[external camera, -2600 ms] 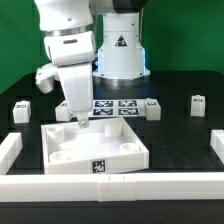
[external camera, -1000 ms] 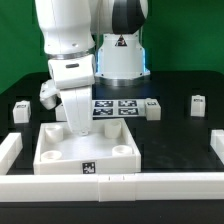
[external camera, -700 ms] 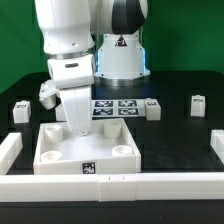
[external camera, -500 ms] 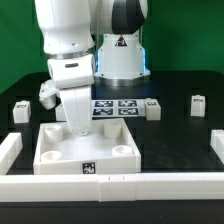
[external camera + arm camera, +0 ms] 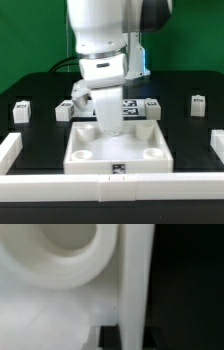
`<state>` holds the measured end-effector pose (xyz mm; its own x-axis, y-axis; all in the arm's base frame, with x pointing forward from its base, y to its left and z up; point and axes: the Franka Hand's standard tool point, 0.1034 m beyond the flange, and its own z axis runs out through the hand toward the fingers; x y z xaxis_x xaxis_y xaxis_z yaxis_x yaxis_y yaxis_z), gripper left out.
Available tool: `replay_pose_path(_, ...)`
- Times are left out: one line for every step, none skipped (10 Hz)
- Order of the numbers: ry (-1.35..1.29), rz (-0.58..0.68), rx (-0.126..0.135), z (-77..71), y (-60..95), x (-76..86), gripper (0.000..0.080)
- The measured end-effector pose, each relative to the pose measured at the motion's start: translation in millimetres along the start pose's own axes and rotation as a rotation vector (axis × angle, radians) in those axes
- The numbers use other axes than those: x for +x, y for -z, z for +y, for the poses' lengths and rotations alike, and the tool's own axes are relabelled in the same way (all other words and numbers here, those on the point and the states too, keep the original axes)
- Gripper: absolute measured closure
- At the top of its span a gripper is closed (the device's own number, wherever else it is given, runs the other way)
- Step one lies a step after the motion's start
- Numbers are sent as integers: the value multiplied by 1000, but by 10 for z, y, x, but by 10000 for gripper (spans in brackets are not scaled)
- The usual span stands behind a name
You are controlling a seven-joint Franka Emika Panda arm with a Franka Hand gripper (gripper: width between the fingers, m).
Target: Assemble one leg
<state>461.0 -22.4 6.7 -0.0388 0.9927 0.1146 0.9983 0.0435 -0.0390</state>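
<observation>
My gripper (image 5: 110,124) points straight down and is shut on the far wall of the large white square panel (image 5: 92,164), which lies flat on the black table. In the wrist view the panel's wall (image 5: 133,280) runs between my two dark fingers (image 5: 110,339), with a round corner socket (image 5: 70,243) beside it. Small white tagged legs stand behind the panel: two at the exterior view's left (image 5: 22,110) (image 5: 65,110) and two at its right (image 5: 152,108) (image 5: 198,105). None is held.
The marker board (image 5: 130,103) lies behind the panel, partly hidden by the arm. White rails border the work area at the front (image 5: 110,186), left (image 5: 10,150) and right (image 5: 215,148). The robot's base stands at the back.
The arm and the panel held in the gripper have moved together toward the exterior view's right, along the front rail. The legs have not moved.
</observation>
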Motion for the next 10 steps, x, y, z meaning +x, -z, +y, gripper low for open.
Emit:
replay_pose_path(-13, 8, -2, 42, -12, 151, 748)
replay_pose_path(-4, 17, -4, 97, -30, 321, 748)
replay_pose_path(-8, 27, -8, 182, -49, 520, 748)
replay_pose_path(-23, 31, -11, 243, -59, 634, 748)
replay_pose_path(-34, 34, -16, 306, -71, 755, 748)
replay_pose_path(-15, 35, -20, 358, -85, 837, 748)
replay_pose_path(-17, 34, -20, 353, -87, 820, 748)
replay_pose_path(-18, 34, -19, 351, -88, 815, 748)
replay_pose_path(-17, 34, -19, 351, -89, 815, 748)
replay_pose_path(-17, 34, -19, 351, -89, 812, 559)
